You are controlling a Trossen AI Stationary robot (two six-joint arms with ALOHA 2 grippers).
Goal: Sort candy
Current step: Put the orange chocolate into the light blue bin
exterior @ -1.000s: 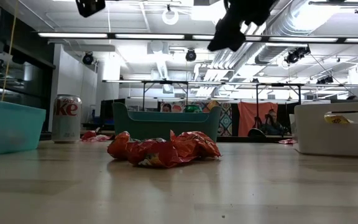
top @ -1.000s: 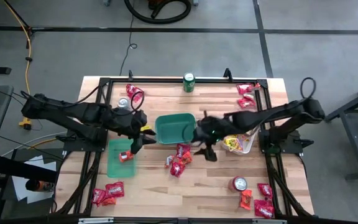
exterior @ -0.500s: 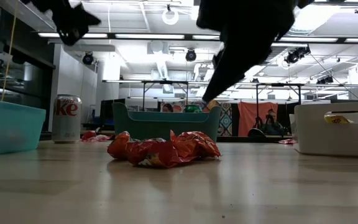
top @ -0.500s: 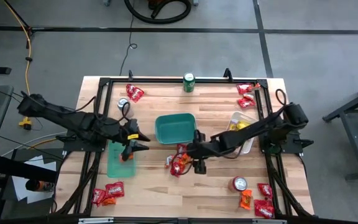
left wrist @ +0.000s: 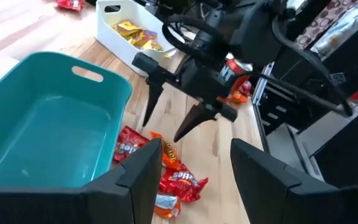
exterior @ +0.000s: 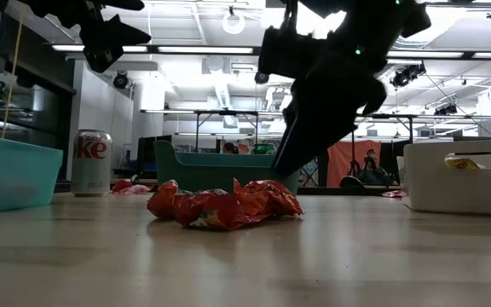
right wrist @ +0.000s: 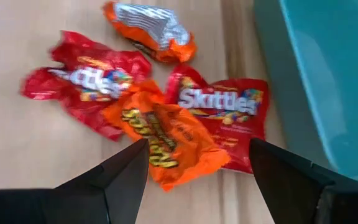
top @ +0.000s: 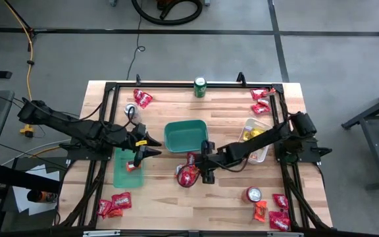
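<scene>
The right pincer (top: 204,176) stands with its jaws spread wide and holds nothing. In the right wrist view the two dark fingers (right wrist: 120,180) straddle an orange packet (right wrist: 166,140), which lies on top of the central candy pile (top: 188,172). This stance suits a straight descent onto that one packet. The packet overlaps red Skittles packets (right wrist: 222,112), so a closing grip could catch a second wrapper.

The pile rests on the tabletop (top: 229,204), just beside the teal bin (top: 185,135). The white bin (top: 255,141) beyond the right arm already holds yellow packets.

The left pincer (top: 139,153) hovers with its jaws apart and empty over the green bin (top: 127,168). One red packet appears to lie inside this bin; the arm partly covers it.

More candy lies in clusters near the tabletop corners (top: 113,204). Sorting is judged to be at an early stage.
</scene>
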